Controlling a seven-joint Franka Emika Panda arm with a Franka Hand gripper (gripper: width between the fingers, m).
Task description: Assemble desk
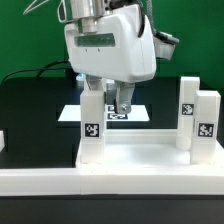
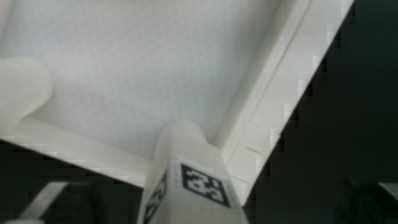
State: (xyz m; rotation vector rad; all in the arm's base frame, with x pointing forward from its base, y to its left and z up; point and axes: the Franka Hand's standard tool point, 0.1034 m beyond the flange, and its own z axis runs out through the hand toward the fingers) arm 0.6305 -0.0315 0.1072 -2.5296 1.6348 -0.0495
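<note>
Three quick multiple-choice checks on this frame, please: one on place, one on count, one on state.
1. The white square plastic leg furthest to the exterior view's left stands:
A. away from the panel
B. at a corner of the large flat white rimmed plastic panel
C. lying inside the panel

2. Upright legs in the exterior view:
A. one
B. four
C. five

3. The two tagged legs on the exterior view's right are:
A. upright
B. lying flat
C. stacked

Key: B, its foot meets the panel's rim corner; B, two on the left and two on the right; A, both stand with their tags facing the camera.
</note>
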